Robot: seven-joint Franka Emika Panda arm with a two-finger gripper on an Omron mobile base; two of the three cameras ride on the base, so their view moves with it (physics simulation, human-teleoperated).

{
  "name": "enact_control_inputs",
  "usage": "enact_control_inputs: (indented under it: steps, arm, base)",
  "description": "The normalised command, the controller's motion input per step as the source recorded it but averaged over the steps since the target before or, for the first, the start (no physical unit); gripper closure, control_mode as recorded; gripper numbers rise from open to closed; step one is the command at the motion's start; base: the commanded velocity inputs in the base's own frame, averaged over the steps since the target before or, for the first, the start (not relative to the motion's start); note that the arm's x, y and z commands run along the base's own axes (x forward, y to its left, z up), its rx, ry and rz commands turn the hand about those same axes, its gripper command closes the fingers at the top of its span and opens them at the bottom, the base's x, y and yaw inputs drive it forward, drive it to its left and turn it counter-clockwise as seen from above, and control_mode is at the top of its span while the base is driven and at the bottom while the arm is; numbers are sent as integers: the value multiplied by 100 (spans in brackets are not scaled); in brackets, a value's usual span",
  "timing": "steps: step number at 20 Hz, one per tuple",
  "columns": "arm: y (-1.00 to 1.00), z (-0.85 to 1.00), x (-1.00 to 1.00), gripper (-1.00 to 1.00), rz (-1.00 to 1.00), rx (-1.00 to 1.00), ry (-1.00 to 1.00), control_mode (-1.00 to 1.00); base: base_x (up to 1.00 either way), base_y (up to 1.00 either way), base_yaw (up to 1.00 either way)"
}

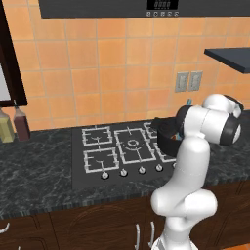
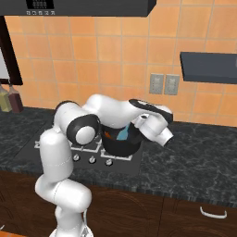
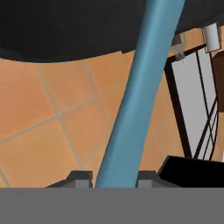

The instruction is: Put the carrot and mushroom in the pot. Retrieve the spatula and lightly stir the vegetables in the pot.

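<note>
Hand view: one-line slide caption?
Tool shut on the blue spatula handle, which rises between its tips against the orange tiled wall.

The pot (image 2: 121, 141) sits on the right side of the stove (image 1: 119, 146), and the robot's own white arm bends right over it, so the way down into the pot is crowded. A blue spatula (image 3: 139, 94) stands between the gripper (image 3: 114, 177) finger tips and fills that gap. The burners on the left side of the stove are bare, with open room above them. Two bottles (image 1: 13, 125) stand far left by the wall, well away. A dark hood (image 1: 146, 7) hangs high above the stove. A dark shelf (image 2: 208, 67) sticks out from the wall on the right.
</note>
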Motion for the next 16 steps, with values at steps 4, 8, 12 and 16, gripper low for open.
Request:
enact_control_inputs:
  steps: [4,8,12,16]
  arm:
    - [16,-19,27,100,0,3,0,-100]
    - [13,-4,27,100,0,8,-1,-100]
    - [4,-23,27,100,-2,1,-2,-100]
    - [-18,18,4,100,-6,0,-4,-100]
  base:
    - [0,0,0]
    - [0,0,0]
    - [0,0,0]
    - [0,0,0]
